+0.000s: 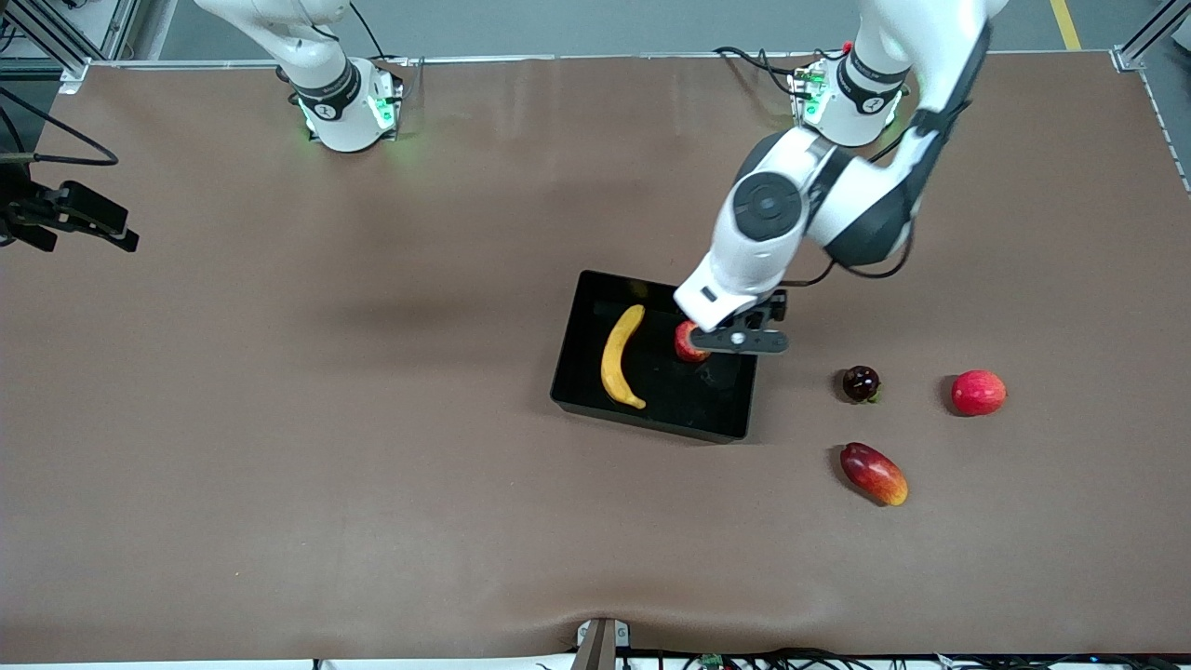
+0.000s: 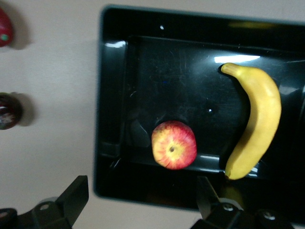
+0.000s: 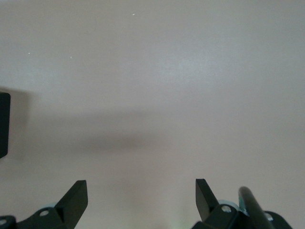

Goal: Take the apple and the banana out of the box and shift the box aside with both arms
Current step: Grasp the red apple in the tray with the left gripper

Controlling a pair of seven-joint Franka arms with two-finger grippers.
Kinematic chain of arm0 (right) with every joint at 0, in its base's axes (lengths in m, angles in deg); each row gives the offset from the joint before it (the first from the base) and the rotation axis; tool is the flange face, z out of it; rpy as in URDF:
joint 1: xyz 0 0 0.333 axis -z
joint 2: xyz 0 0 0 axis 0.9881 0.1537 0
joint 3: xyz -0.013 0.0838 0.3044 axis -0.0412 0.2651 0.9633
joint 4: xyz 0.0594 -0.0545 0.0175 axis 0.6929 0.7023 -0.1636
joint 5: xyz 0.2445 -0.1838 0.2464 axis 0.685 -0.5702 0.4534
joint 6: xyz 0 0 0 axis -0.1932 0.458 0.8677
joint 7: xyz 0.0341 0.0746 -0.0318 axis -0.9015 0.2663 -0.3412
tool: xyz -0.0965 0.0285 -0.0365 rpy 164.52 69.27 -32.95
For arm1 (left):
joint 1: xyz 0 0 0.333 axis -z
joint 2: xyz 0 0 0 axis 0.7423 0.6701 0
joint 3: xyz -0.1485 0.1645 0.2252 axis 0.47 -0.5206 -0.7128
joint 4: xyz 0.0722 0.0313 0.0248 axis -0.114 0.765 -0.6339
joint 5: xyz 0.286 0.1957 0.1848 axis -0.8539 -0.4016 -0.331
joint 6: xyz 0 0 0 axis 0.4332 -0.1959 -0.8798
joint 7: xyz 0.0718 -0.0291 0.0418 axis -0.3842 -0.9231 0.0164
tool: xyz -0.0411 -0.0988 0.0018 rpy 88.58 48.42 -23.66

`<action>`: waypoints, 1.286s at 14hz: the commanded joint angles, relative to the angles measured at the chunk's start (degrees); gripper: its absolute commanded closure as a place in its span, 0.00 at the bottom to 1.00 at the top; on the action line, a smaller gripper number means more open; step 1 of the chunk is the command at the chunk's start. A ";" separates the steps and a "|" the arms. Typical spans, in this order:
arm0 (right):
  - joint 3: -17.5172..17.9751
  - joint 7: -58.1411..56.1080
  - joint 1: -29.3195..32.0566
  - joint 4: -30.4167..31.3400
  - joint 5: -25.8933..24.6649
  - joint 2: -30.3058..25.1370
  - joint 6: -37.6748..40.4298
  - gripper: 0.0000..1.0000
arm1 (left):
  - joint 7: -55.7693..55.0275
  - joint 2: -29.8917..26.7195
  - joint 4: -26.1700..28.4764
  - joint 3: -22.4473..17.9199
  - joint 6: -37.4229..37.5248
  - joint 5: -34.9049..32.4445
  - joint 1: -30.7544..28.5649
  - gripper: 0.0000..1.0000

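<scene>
The black box [image 1: 651,423] lies mid-table with the yellow banana [image 1: 622,356] and the red-and-yellow apple [image 1: 689,342] inside it. My left gripper [image 1: 735,342] hangs open well above the box's wall on the side toward the arm bases, close to the apple. The left wrist view shows the apple [image 2: 174,144] resting on the box floor [image 2: 107,119] beside the banana [image 2: 255,126], with nothing between my left gripper's [image 2: 142,191] fingers. My right gripper [image 3: 142,191] is open and empty over bare brown table; it is at the left edge of the front view.
Toward the left arm's end of the table sit a dark round fruit [image 1: 861,383], a plain red round fruit [image 1: 978,392] and a red-and-yellow mango [image 1: 874,473]. My right gripper [image 1: 65,214] juts in at the right arm's end.
</scene>
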 commanded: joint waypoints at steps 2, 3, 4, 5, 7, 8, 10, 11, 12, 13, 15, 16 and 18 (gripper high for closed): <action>0.85 -0.63 1.56 -0.77 0.67 0.24 0.58 0.00 | -1.50 4.16 -0.64 -0.13 -3.55 -1.94 1.43 0.00; 0.85 -0.63 1.56 -0.77 0.67 0.24 0.58 0.00 | -1.58 5.22 -0.46 -0.21 -4.95 -2.12 1.61 0.00; 0.85 -0.63 1.56 -0.77 0.67 0.24 0.58 0.00 | -1.76 5.92 -0.46 -0.21 -5.49 -2.03 2.22 0.00; 0.85 -0.63 1.56 -0.77 0.67 0.24 0.58 0.00 | -2.02 6.71 -0.46 -0.21 -5.67 -2.03 2.40 0.00; 0.85 -0.63 1.65 -0.77 0.67 0.24 0.58 0.00 | -4.21 8.03 -0.46 -0.21 -6.46 -2.03 2.58 0.00; 0.85 -0.63 1.65 -0.77 0.67 0.24 0.67 0.00 | -4.92 8.74 -0.46 -0.21 -6.46 -2.12 2.75 0.00; 0.85 -0.63 1.65 -0.69 0.67 0.24 0.58 0.00 | -5.10 10.14 -0.29 -0.30 -7.51 -2.12 3.46 0.00; 0.85 -0.63 1.65 -0.69 0.67 0.24 0.58 0.00 | -5.10 10.93 -0.11 -0.30 -8.04 -2.12 3.37 0.00; 0.85 -0.63 1.65 -0.69 0.67 0.24 0.67 0.00 | -5.10 11.46 -0.11 -0.39 -8.22 -2.21 3.37 0.00; 0.85 -0.63 1.65 -0.69 0.67 0.24 0.67 0.00 | -5.19 11.82 -0.11 -0.39 -8.74 -2.90 3.46 0.00; 0.85 -0.63 1.65 -0.69 0.67 0.24 0.67 0.00 | -5.98 12.96 -0.11 -0.39 -9.71 -5.18 3.37 0.01; 0.85 -0.63 1.65 -0.69 0.67 0.24 0.67 0.00 | -6.24 13.22 -0.11 -0.30 -9.71 -5.89 3.28 0.08; 0.85 -0.63 1.65 -0.69 0.67 0.24 0.67 0.00 | -6.24 13.49 -0.19 -0.30 -9.71 -6.51 3.02 0.33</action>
